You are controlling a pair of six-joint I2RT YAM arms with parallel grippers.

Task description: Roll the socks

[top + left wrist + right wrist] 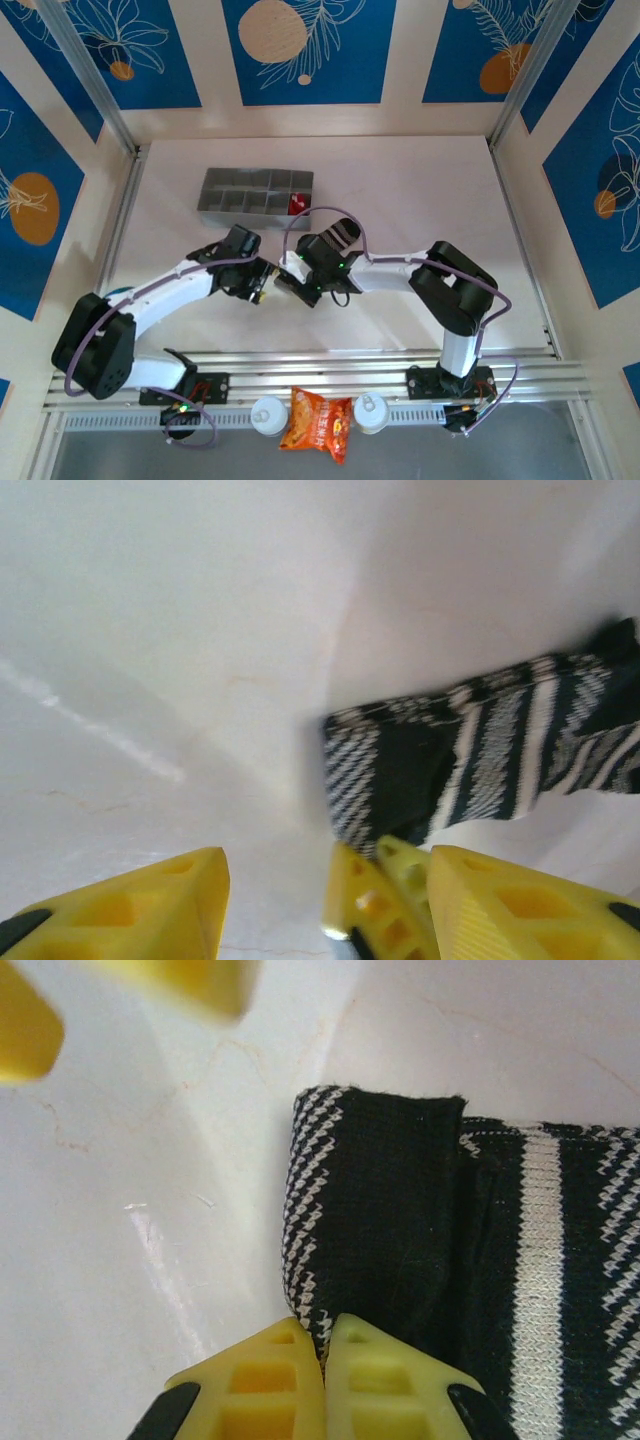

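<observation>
The black sock with grey-white stripes (337, 234) lies flat on the white table, its near end folded over (375, 1220). My right gripper (325, 1338) is shut on the edge of that fold, with fabric pinched between its yellow fingertips. My left gripper (325, 880) stands open just left of it, both fingers to one side of the right gripper's fingers (385, 895), touching no fabric. In the top view the two grippers meet at the sock's near-left end (285, 283). The red sock (298, 204) sits in a compartment of the grey tray.
A grey compartment tray (240, 190) stands at the back left of the table. An orange snack packet (317, 422) and two white round caps (268, 415) lie on the metal rails near the arm bases. Patterned walls enclose the table.
</observation>
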